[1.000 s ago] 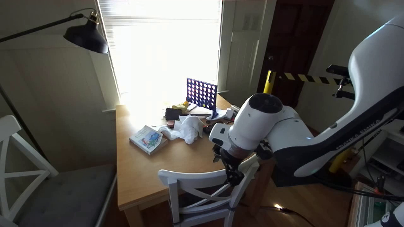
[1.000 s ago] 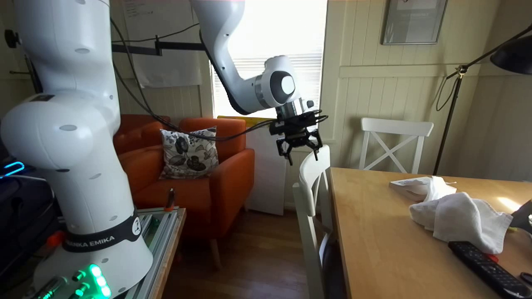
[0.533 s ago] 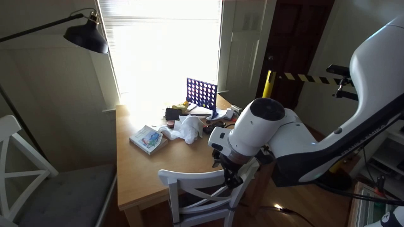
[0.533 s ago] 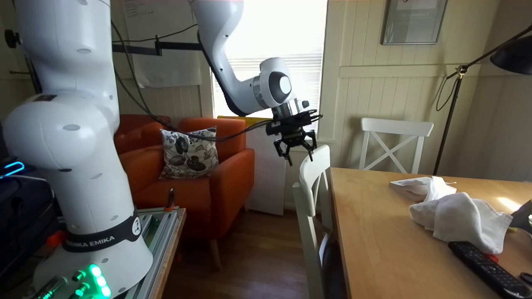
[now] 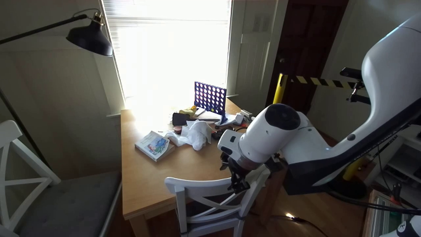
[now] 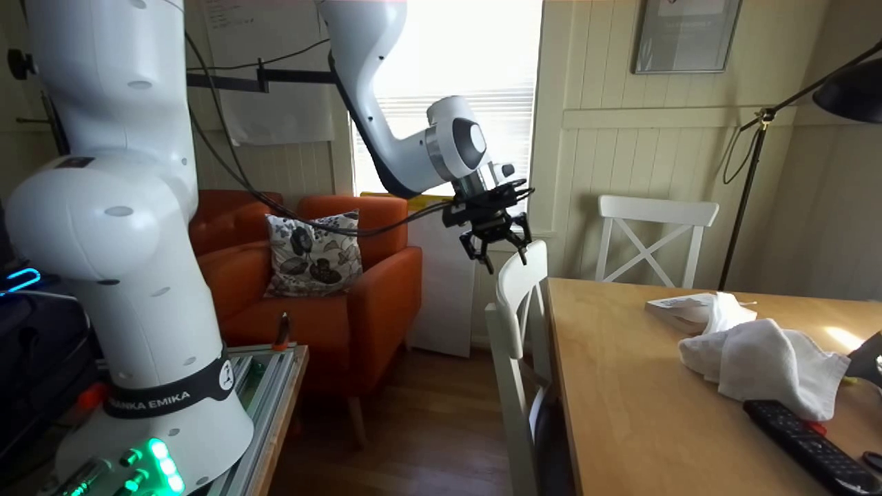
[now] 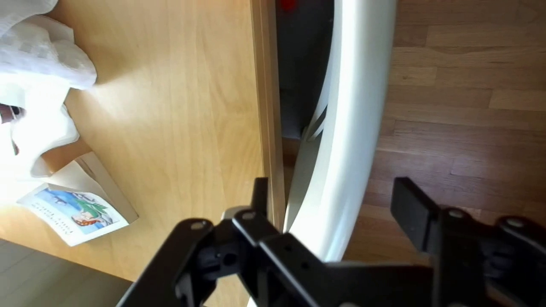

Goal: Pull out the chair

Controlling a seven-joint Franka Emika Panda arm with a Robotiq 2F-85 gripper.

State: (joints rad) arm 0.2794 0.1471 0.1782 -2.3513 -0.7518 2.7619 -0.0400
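Note:
The chair is white with a curved top rail and an X-shaped brace. It stands against the table's edge in both exterior views (image 5: 205, 188) (image 6: 521, 279). Its top rail (image 7: 362, 85) runs down the middle of the wrist view. My gripper (image 6: 508, 266) is open, at the height of the top rail. In the wrist view, the open fingers (image 7: 332, 183) lie on either side of the rail, with gaps on both sides. The left finger is over the table's edge and the right one over the floor. How far the fingertips reach down beside the rail is unclear.
The wooden table (image 5: 148, 184) borders the chair closely. It bears a book (image 5: 154, 146), a white cloth (image 6: 765, 365), a remote (image 6: 806, 441) and a blue game grid (image 5: 210, 97). Another white seat with a grey cushion (image 5: 72, 204) and an orange armchair (image 6: 379, 289) stand nearby.
In an exterior view, my gripper barely moves. The wrist tilts a little. The fingers stay open and the chair has not moved.

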